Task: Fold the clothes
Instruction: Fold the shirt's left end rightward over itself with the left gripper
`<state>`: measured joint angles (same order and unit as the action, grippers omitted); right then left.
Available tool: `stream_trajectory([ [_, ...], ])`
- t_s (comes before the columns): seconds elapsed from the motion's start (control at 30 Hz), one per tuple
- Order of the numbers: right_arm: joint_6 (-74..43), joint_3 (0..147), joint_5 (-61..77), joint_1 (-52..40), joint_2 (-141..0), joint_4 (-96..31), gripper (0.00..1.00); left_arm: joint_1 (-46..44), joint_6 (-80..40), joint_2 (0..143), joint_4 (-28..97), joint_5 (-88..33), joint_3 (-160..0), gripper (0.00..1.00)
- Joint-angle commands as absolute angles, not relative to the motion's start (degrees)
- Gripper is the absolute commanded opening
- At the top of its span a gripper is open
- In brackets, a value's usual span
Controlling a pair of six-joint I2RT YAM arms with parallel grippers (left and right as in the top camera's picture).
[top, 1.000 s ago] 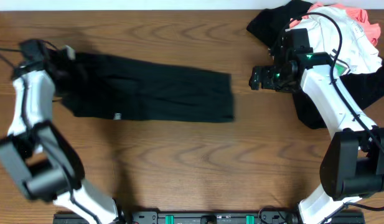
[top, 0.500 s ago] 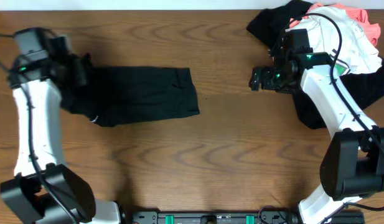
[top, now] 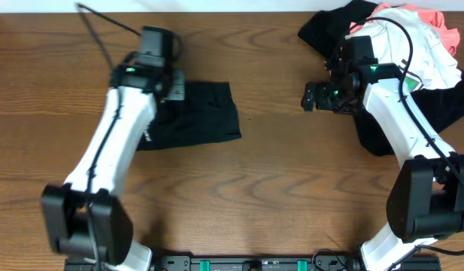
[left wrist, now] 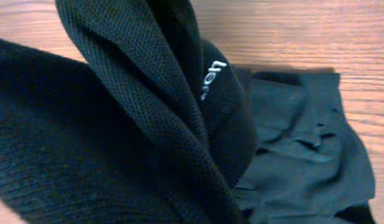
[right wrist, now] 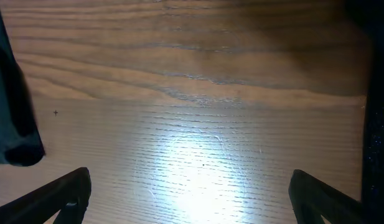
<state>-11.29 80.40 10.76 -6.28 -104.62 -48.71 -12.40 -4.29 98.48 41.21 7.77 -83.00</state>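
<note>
Showing at the left wrist and overhead: white lettering (left wrist: 211, 79) on black shirt (left wrist: 117, 130) in closed left fingers (top: 175, 89); right fingers (top: 310, 96) wide, empty.

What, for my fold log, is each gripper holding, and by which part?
Left gripper: shut on the black shirt, by a bunched fold near its lettering. Right gripper: open, empty.

Work surface: 1 wooden table (top: 277, 196), brown, with wavy grain running lengthwise. A narrow white strip (top: 216, 4) borders its far edge. In the right wrist view, a bright glare patch (right wrist: 192, 162) lies on the tabletop.
</note>
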Motion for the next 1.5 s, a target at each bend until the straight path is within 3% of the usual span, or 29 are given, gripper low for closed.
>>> stream_trajectory([
  [0.0,-12.21,80.14,11.68,-6.92,-104.99,-48.86,0.99,-15.86,-8.19,102.19,40.1,10.15,-83.66,0.06],
  [0.27,-12.19,80.14,12.32,-6.92,-104.99,-48.86,0.99,-20.88,-11.31,107.77,36.1,10.11,-83.66,0.08],
  [0.33,-12.19,80.14,12.29,-6.92,-104.99,-48.86,0.99,-22.0,-11.25,108.16,34.3,9.26,-83.66,0.62],
  [0.4,-12.19,80.14,12.29,-6.92,-104.99,-48.84,0.99,-23.2,-9.63,107.79,32.32,6.52,-83.74,0.95],
  [0.43,-12.19,80.14,12.29,-6.92,-104.99,-48.84,0.99,-23.83,-7.99,107.42,31.29,4.84,-83.92,1.0],
  [0.67,-12.21,80.14,12.29,-6.94,-104.99,-49.17,0.99,-26.57,-4.08,100.01,27.62,3.95,-84.47,0.98],
  [1.07,-12.38,80.14,12.32,-6.94,-104.99,-49.71,0.99,-16.95,-5.04,99.39,35.2,1.56,-81.36,0.99],
  [1.17,-12.49,80.14,12.53,-6.94,-104.99,-49.74,0.99,-16.34,-5.41,100.99,35.64,-0.1,-79.46,0.93],
  [1.2,-12.67,80.14,12.51,-6.94,-104.99,-49.74,0.99,-16.29,-5.69,101.75,35.55,-0.6,-78.78,0.88],
  [1.33,-12.82,80.14,12.49,-6.94,-104.99,-49.74,0.99,-16.29,-7.88,105.62,35.38,-5.34,-77.08,0.27],
  [1.4,-12.82,80.14,12.49,-6.94,-104.99,-49.76,0.99,-16.29,-8.27,106.89,35.55,-7.66,-77.08,0.07],
  [1.47,-12.82,80.14,12.49,-6.94,-104.99,-49.76,0.99,-16.32,-9.08,107.83,35.57,-8.16,-77.08,0.06],
])
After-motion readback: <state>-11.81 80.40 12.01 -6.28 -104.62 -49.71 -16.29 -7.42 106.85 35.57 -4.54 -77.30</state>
